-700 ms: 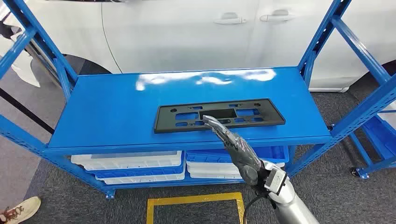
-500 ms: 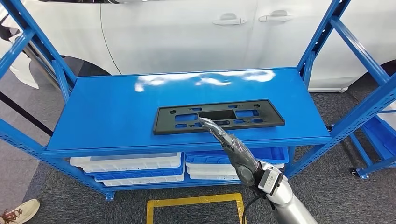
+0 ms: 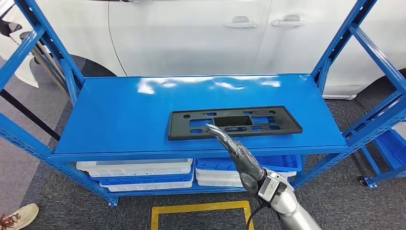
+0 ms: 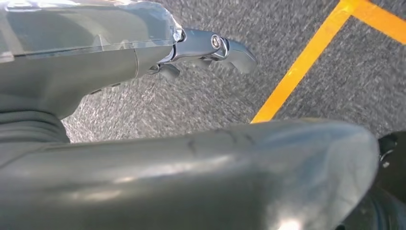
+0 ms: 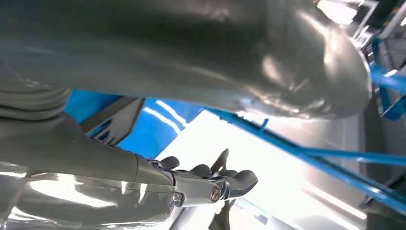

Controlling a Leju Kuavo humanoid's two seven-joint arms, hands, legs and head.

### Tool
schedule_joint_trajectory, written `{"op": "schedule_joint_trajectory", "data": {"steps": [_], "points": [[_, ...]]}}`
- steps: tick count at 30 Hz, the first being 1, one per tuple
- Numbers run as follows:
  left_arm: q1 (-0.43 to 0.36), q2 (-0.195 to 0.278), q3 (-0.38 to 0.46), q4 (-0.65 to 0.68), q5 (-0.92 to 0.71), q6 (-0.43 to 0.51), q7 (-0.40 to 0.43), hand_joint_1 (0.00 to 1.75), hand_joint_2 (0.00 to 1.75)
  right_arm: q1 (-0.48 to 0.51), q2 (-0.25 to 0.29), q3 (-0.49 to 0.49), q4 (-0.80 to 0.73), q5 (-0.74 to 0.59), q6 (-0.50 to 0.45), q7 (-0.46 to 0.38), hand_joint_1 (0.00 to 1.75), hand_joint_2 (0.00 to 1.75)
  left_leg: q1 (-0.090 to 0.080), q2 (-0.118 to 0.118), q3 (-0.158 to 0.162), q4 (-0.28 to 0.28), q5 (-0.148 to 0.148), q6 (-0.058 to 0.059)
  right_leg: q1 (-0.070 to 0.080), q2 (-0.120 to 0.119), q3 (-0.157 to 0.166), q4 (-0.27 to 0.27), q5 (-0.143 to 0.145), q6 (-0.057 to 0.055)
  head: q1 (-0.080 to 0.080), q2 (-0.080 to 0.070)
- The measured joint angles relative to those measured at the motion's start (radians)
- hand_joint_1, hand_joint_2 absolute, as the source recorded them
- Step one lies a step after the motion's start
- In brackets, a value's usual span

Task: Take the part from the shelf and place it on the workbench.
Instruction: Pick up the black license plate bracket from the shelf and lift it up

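Right hand: fingers extended together, holding nothing, tips over near edge of black part. Beyond hand: black part on blue shelf. Left hand: above floor, state indeterminate.

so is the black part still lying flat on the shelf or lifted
Flat on the shelf: the black part lies level on the blue surface, with the right robot hand reaching over its near edge.

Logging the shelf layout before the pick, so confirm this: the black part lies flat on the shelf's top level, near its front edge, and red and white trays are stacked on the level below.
One detail is wrong: the trays below are blue and white, not red and white, as the head view shows. The rest stands: the black part lies flat on the shelf top level, near its front edge.
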Motion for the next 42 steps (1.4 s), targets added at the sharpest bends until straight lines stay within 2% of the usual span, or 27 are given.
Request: {"op": "schedule_joint_trajectory", "data": {"steps": [1, 2, 3, 5, 7, 9, 11, 12, 13, 14, 16, 17, 19, 22, 24, 26, 27, 28, 29, 31, 33, 34, 36, 38, 39, 40, 42], "points": [[0.000, 0.000, -0.001, 0.000, 0.000, 0.003, 0.000, 0.00, 0.00, -0.001, 0.000, -0.001, 0.005, 0.010, -0.012, 0.006, 0.00, 1.75, -0.001, -0.001, 0.003, 0.001, -0.003, -0.003, 0.002, 0.000, 0.029, -0.064, 0.029, -0.004, 0.000, 0.000], [-0.001, -0.001, -0.001, 0.000, 0.000, 0.006, 0.000, 0.00, 0.00, -0.003, 0.001, -0.002, 0.010, 0.018, -0.024, 0.011, 0.00, 1.75, -0.003, -0.001, 0.003, 0.002, -0.006, -0.008, 0.004, 0.000, 0.052, -0.117, 0.048, -0.009, 0.000, 0.000], [-0.002, -0.001, -0.001, 0.000, 0.000, 0.008, 0.001, 0.00, 0.00, -0.005, 0.002, -0.003, 0.016, 0.026, -0.035, 0.017, 0.00, 1.75, -0.005, -0.001, 0.003, 0.003, -0.007, -0.013, 0.006, 0.000, 0.065, -0.147, 0.055, -0.012, 0.000, 0.000], [-0.003, -0.001, -0.002, 0.000, 0.000, 0.012, 0.001, 0.00, 0.00, -0.009, 0.004, -0.004, 0.031, 0.051, -0.064, 0.031, 0.00, 1.75, -0.006, 0.000, 0.002, 0.001, -0.009, -0.023, 0.009, 0.002, 0.067, -0.161, 0.050, -0.020, 0.000, 0.000], [-0.004, -0.001, -0.005, 0.000, 0.000, 0.015, 0.001, 0.00, 0.00, -0.018, 0.009, -0.003, 0.051, 0.125, -0.130, 0.053, 0.00, 1.75, -0.004, 0.000, 0.001, 0.012, -0.020, -0.034, 0.005, 0.002, 0.072, -0.168, 0.052, -0.030, 0.000, 0.000], [-0.007, -0.001, -0.011, 0.000, 0.000, 0.017, 0.001, 0.00, 0.00, -0.041, 0.018, 0.005, 0.082, 0.276, -0.258, 0.093, 0.00, 1.75, -0.002, 0.001, -0.033, 0.088, -0.064, -0.043, 0.002, 0.001, 0.078, -0.175, 0.053, -0.040, 0.000, 0.000], [-0.010, -0.002, -0.018, 0.000, 0.000, 0.017, 0.000, 0.00, 0.00, -0.067, 0.030, 0.024, 0.130, 0.480, -0.422, 0.150, 0.00, 1.75, 0.000, 0.001, -0.096, 0.213, -0.116, -0.049, 0.003, 0.000, 0.080, -0.175, 0.051, -0.046, 0.000, 0.000], [-0.009, -0.003, -0.022, 0.000, 0.000, 0.018, 0.000, 0.00, 0.00, -0.080, 0.038, 0.038, 0.160, 0.588, -0.503, 0.183, 0.00, 1.75, 0.001, 0.001, -0.119, 0.256, -0.125, -0.051, 0.004, 0.000, 0.081, -0.175, 0.051, -0.047, 0.000, 0.000], [-0.009, -0.004, -0.026, 0.000, 0.000, 0.018, 0.000, 0.00, 0.00, -0.093, 0.047, 0.055, 0.192, 0.686, -0.573, 0.216, 0.00, 1.75, 0.001, 0.001, -0.127, 0.265, -0.116, -0.052, 0.005, 0.000, 0.082, -0.174, 0.049, -0.048, 0.000, 0.000], [-0.010, -0.005, -0.030, 0.000, 0.000, 0.020, 0.000, 0.00, 0.00, -0.107, 0.058, 0.075, 0.225, 0.770, -0.630, 0.247, 0.00, 1.75, 0.002, 0.001, -0.118, 0.238, -0.089, -0.053, 0.005, 0.001, 0.083, -0.173, 0.048, -0.048, 0.000, 0.000], [-0.013, -0.005, -0.038, 0.000, 0.000, 0.023, 0.000, 0.00, 0.00, -0.136, 0.080, 0.117, 0.286, 0.889, -0.701, 0.299, 0.00, 1.75, 0.002, 0.001, -0.065, 0.116, -0.021, -0.049, 0.006, 0.002, 0.086, -0.168, 0.044, -0.044, 0.000, 0.000], [-0.016, -0.005, -0.040, 0.000, 0.000, 0.025, -0.001, 0.00, 0.00, -0.152, 0.091, 0.137, 0.314, 0.937, -0.723, 0.324, 0.00, 1.75, 0.001, 0.001, -0.040, 0.061, -0.001, -0.045, 0.007, 0.003, 0.085, -0.165, 0.041, -0.040, 0.000, 0.000], [-0.018, -0.006, -0.042, 0.000, 0.000, 0.029, -0.002, 0.00, 0.00, -0.189, 0.114, 0.171, 0.374, 1.030, -0.757, 0.380, 0.00, 1.75, -0.003, 0.000, -0.020, 0.014, 0.007, -0.035, 0.010, 0.003, 0.083, -0.161, 0.039, -0.031, 0.000, 0.000], [-0.018, -0.007, -0.043, 0.000, 0.000, 0.033, -0.003, 0.00, 0.00, -0.245, 0.156, 0.211, 0.469, 1.134, -0.790, 0.440, 0.00, 1.75, 0.000, 0.001, -0.018, 0.004, 0.012, -0.018, 0.011, 0.003, 0.080, -0.155, 0.033, -0.017, 0.000, 0.000], [-0.019, -0.007, -0.043, 0.000, 0.000, 0.035, -0.004, 0.00, 0.00, -0.278, 0.179, 0.228, 0.522, 1.160, -0.801, 0.458, 0.00, 1.75, 0.004, 0.002, -0.015, -0.002, 0.016, -0.007, 0.008, 0.001, 0.050, -0.086, -0.011, -0.008, 0.000, 0.000], [-0.018, -0.007, -0.043, 0.000, 0.000, 0.036, -0.006, 0.00, 0.00, -0.302, 0.195, 0.241, 0.571, 1.170, -0.807, 0.469, 0.00, 1.75, 0.003, 0.001, -0.015, -0.003, 0.016, -0.003, 0.006, 0.000, -0.011, 0.041, -0.070, -0.003, 0.000, 0.000], [-0.017, -0.008, -0.044, 0.000, 0.000, 0.035, -0.006, 0.00, 0.00, -0.310, 0.201, 0.247, 0.593, 1.173, -0.808, 0.473, 0.00, 1.75, 0.002, 0.001, -0.015, -0.002, 0.015, -0.002, 0.005, 0.000, -0.037, 0.093, -0.084, -0.001, 0.000, 0.000], [-0.016, -0.008, -0.044, 0.000, 0.000, 0.035, -0.006, 0.00, 0.00, -0.316, 0.206, 0.251, 0.611, 1.175, -0.808, 0.475, 0.00, 1.75, 0.002, 0.000, -0.014, -0.002, 0.014, -0.002, 0.003, 0.000, -0.048, 0.111, -0.079, 0.000, 0.000, 0.000], [-0.015, -0.008, -0.045, 0.000, 0.000, 0.034, -0.007, 0.00, 0.00, -0.322, 0.210, 0.256, 0.629, 1.177, -0.808, 0.480, 0.00, 1.75, 0.002, 0.000, -0.013, -0.001, 0.013, -0.003, 0.002, 0.000, -0.044, 0.095, -0.057, -0.001, 0.000, 0.000], [-0.014, -0.008, -0.050, 0.000, 0.000, 0.030, -0.008, 0.00, 0.00, -0.342, 0.220, 0.261, 0.662, 1.181, -0.810, 0.491, 0.00, 1.75, 0.002, -0.001, -0.010, 0.000, 0.010, -0.007, 0.001, 0.000, 0.007, -0.023, 0.013, -0.007, 0.000, 0.000], [-0.016, -0.007, -0.056, 0.000, 0.000, 0.026, -0.009, 0.00, 0.00, -0.364, 0.228, 0.263, 0.694, 1.181, -0.816, 0.497, 0.00, 1.75, -0.002, -0.001, -0.010, 0.004, 0.006, -0.015, 0.005, -0.001, 0.054, -0.129, 0.051, -0.015, 0.000, 0.000], [-0.016, -0.007, -0.059, 0.000, 0.000, 0.024, -0.009, 0.00, 0.00, -0.372, 0.231, 0.264, 0.709, 1.180, -0.819, 0.498, 0.00, 1.75, -0.004, -0.001, -0.011, 0.004, 0.005, -0.019, 0.007, -0.001, 0.063, -0.151, 0.053, -0.018, 0.000, 0.000], [-0.017, -0.006, -0.063, 0.000, 0.000, 0.023, -0.009, 0.00, 0.00, -0.380, 0.238, 0.265, 0.734, 1.179, -0.827, 0.497, 0.00, 1.75, -0.004, 0.000, -0.012, 0.003, 0.005, -0.027, 0.009, 0.000, 0.064, -0.155, 0.050, -0.024, 0.000, 0.000], [-0.017, -0.005, -0.066, 0.000, 0.000, 0.022, -0.010, 0.00, 0.00, -0.390, 0.249, 0.266, 0.762, 1.181, -0.832, 0.495, 0.00, 1.75, -0.002, 0.000, -0.012, 0.007, 0.000, -0.038, 0.008, 0.001, 0.066, -0.162, 0.053, -0.034, 0.000, 0.000], [-0.018, -0.004, -0.067, 0.000, 0.000, 0.022, -0.010, 0.00, 0.00, -0.398, 0.256, 0.268, 0.777, 1.183, -0.834, 0.494, 0.00, 1.75, 0.000, 0.001, -0.019, 0.024, -0.013, -0.043, 0.006, 0.001, 0.068, -0.166, 0.055, -0.040, 0.000, 0.000], [-0.018, -0.004, -0.067, 0.000, 0.000, 0.022, -0.011, 0.00, 0.00, -0.407, 0.264, 0.270, 0.792, 1.186, -0.835, 0.494, 0.00, 1.75, 0.001, 0.001, -0.034, 0.059, -0.034, -0.047, 0.004, 0.000, 0.070, -0.170, 0.056, -0.045, 0.000, 0.000], [-0.019, -0.003, -0.067, 0.000, 0.000, 0.023, -0.015, 0.00, 0.00, -0.420, 0.278, 0.276, 0.822, 1.193, -0.837, 0.494, 0.00, 1.75, 0.003, 0.001, -0.091, 0.179, -0.092, -0.053, 0.005, -0.001, 0.071, -0.171, 0.055, -0.052, 0.000, 0.000]]}}
